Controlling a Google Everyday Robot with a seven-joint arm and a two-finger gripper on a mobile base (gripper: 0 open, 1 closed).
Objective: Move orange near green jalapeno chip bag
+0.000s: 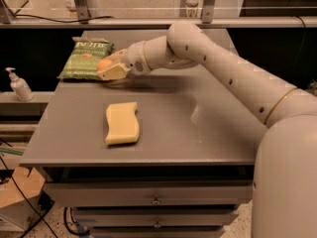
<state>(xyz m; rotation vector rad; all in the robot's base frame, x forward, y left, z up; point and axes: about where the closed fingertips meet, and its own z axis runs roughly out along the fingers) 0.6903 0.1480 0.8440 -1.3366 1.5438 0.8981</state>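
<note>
Camera view shows the gripper opening to release the orange, low over the table; bag lies just beyond its tips, so I'd guess it's being set down there; sponge well apart.

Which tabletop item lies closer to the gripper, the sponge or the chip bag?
The green chip bag, right beside the gripper letting go of the orange; the yellow sponge lies well apart.

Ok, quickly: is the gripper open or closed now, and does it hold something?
Gripper: open, letting go of the orange, beside the right edge of the green jalapeno chip bag at the far left of the table.
</note>
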